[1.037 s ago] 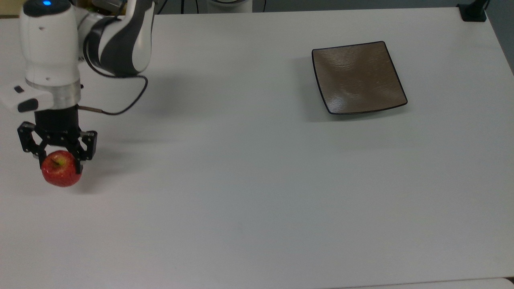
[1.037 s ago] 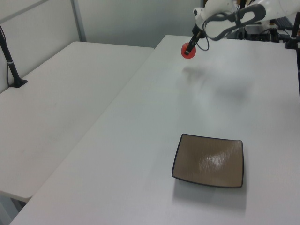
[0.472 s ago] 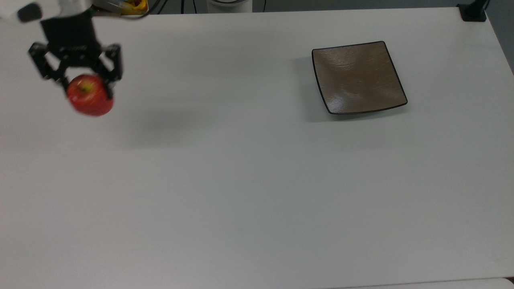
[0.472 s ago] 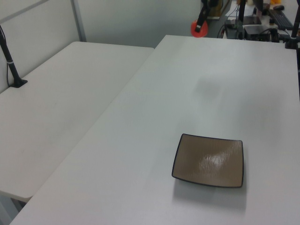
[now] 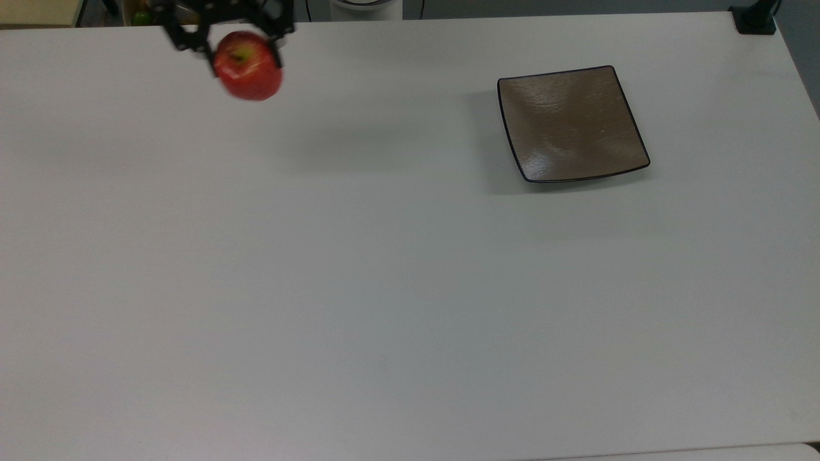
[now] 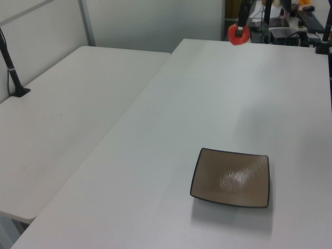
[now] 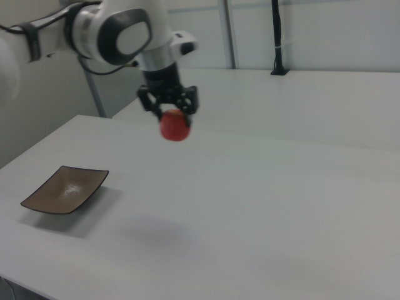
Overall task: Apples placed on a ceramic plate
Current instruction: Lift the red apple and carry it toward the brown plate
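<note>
A red apple (image 5: 248, 65) with a yellow-green patch near its stem hangs high above the white table, held between the black fingers of my gripper (image 5: 243, 54), which is shut on it. The right view shows the apple (image 7: 174, 125) under the gripper (image 7: 173, 119), well clear of the tabletop. In the left view the apple (image 6: 238, 35) is at the far end of the table. The square brown ceramic plate (image 5: 571, 123) with a dark rim lies bare toward the top view's right, far from the apple. The plate (image 6: 231, 177) (image 7: 65, 188) is bare in the other views too.
The white table (image 5: 384, 288) stretches wide around the plate. A black post base (image 5: 756, 18) stands at the top view's upper right corner. A second white table (image 6: 62, 114) adjoins on the left view's left. Cluttered equipment sits beyond the far edge (image 6: 285, 26).
The gripper has lifted the apple off the table at the top view's lower left and carried it up and to the right, toward the plate. The plate has not moved.
</note>
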